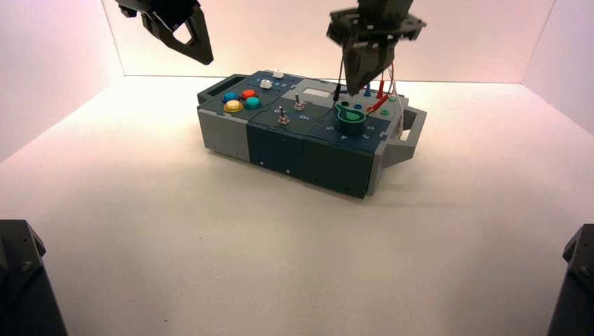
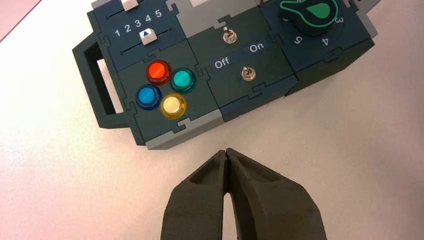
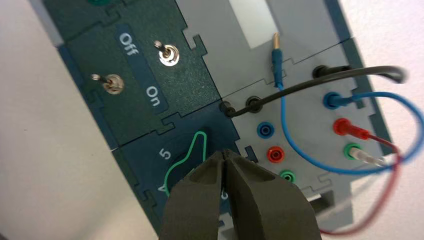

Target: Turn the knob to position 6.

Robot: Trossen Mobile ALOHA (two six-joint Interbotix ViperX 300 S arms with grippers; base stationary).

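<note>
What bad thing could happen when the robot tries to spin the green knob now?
The right gripper hangs just over the knob with its fingertips pressed together. Shut like that, it may only nudge the pointer tab and slip off, or push it past 6. The loose blue wire and black wire lie right beside the knob, so the fingers could snag one. The left gripper waits away from the box, near the coloured buttons' side.

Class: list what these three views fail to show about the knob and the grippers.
- Knob: right wrist view, mostly hidden behind the right gripper; the dial's 6 is not visible.
- Knob: left wrist view, cut off by the frame edge.
- Left gripper: high view, partly cut off at the frame edge.
</note>
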